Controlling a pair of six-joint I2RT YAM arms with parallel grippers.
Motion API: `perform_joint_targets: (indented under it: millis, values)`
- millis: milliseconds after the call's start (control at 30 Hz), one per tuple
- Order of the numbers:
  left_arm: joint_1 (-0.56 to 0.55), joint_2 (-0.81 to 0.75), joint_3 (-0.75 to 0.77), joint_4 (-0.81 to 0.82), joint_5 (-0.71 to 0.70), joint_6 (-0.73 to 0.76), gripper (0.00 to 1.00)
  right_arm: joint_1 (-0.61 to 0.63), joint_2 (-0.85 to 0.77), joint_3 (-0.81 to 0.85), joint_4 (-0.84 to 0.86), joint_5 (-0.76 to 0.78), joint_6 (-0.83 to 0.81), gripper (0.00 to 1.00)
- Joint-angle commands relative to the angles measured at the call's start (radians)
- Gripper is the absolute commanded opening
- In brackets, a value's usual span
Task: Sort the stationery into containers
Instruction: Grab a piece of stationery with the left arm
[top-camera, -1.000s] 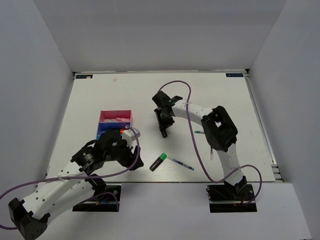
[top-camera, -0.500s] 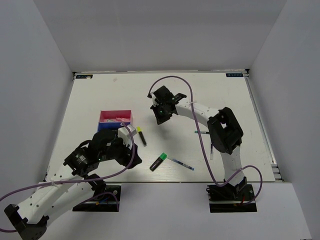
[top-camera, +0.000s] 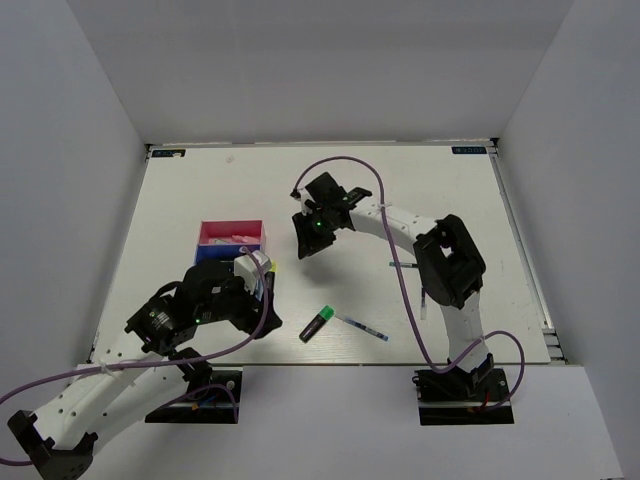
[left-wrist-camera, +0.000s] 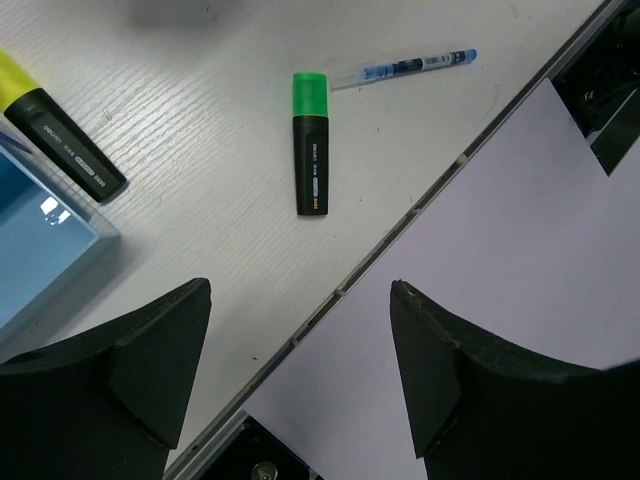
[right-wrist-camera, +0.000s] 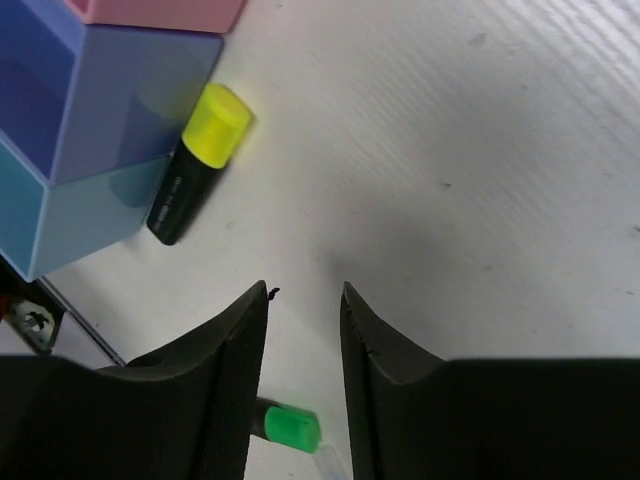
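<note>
The containers (top-camera: 232, 243) stand left of centre: a pink tray with a blue tray (right-wrist-camera: 110, 90) and a light blue tray (left-wrist-camera: 40, 240) adjoining. A yellow-capped highlighter (right-wrist-camera: 195, 165) lies on the table against their outer wall, also seen in the left wrist view (left-wrist-camera: 60, 135); the left arm mostly covers it from above. A green-capped highlighter (top-camera: 317, 323) (left-wrist-camera: 310, 140) and a blue-white pen (top-camera: 362, 326) (left-wrist-camera: 400, 68) lie near the front edge. My right gripper (top-camera: 303, 245) (right-wrist-camera: 303, 295) hovers right of the trays, open and empty. My left gripper (left-wrist-camera: 300, 300) is open and empty over the front edge.
The table's front edge (left-wrist-camera: 400, 225) runs diagonally under the left gripper. A second thin pen (top-camera: 398, 265) lies beside the right arm's forearm. White walls enclose the table on three sides. The right arm's cable (top-camera: 345, 165) loops over the middle.
The right gripper let go of the yellow-capped highlighter, which now lies by the trays; it shut, rose toward the back, then opened again. The left arm's wrist rose a little.
</note>
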Motion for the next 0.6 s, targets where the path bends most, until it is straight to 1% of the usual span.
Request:
perform_joint_targets:
  millis: [0,33,67,100,133,167,200,233,267,300,333,367,400,433,500,533,567]
  values:
    - [-0.006,0.007,0.023,-0.008,-0.023,0.003,0.82,0.021,0.016,0.020,0.048,-0.077,0.089,0.39]
    - [-0.003,0.015,0.009,0.003,-0.034,-0.010,0.81,0.019,0.016,0.017,0.053,-0.060,0.089,0.39]
    - [-0.004,0.021,-0.006,0.015,-0.040,-0.025,0.77,0.021,0.010,0.011,0.053,0.009,0.086,0.39]
    - [-0.004,0.048,-0.013,0.053,-0.049,-0.036,0.74,0.025,0.002,0.011,0.051,0.043,0.077,0.39]
    - [-0.004,0.068,-0.022,0.064,-0.064,-0.062,0.69,0.016,-0.007,0.016,0.009,0.128,0.075,0.39]
    - [-0.004,0.084,-0.023,0.076,-0.095,-0.089,0.50,0.005,-0.016,0.010,-0.001,0.217,0.078,0.39]
    - [-0.004,0.119,-0.025,0.101,-0.122,-0.100,0.40,-0.008,-0.039,-0.001,-0.005,0.256,0.081,0.37]
    - [-0.011,0.157,-0.031,0.124,-0.149,-0.143,0.33,-0.016,-0.074,-0.016,-0.002,0.325,0.071,0.34]
    - [-0.017,0.174,-0.033,0.151,-0.216,-0.149,0.28,-0.057,-0.093,-0.085,0.011,0.347,0.061,0.33]
    - [-0.018,0.211,-0.034,0.164,-0.232,-0.155,0.21,-0.068,-0.116,-0.111,0.037,0.367,0.058,0.33]
    - [-0.021,0.246,-0.040,0.205,-0.239,-0.171,0.20,-0.083,-0.181,-0.133,0.045,0.371,0.054,0.31]
    - [-0.024,0.286,-0.042,0.216,-0.274,-0.190,0.20,-0.108,-0.203,-0.180,0.062,0.371,0.040,0.31]
    - [-0.023,0.306,-0.036,0.225,-0.325,-0.197,0.33,-0.129,-0.240,-0.220,0.065,0.371,0.037,0.31]
    - [-0.026,0.346,-0.030,0.247,-0.345,-0.206,0.41,-0.140,-0.274,-0.259,0.070,0.370,0.034,0.31]
    - [-0.030,0.415,-0.001,0.255,-0.393,-0.227,0.49,-0.179,-0.317,-0.296,0.084,0.347,0.037,0.31]
    - [-0.038,0.438,0.012,0.258,-0.461,-0.232,0.59,-0.197,-0.331,-0.344,0.088,0.335,0.040,0.31]
    - [-0.044,0.508,0.029,0.251,-0.491,-0.235,0.61,-0.203,-0.364,-0.360,0.094,0.313,0.047,0.31]
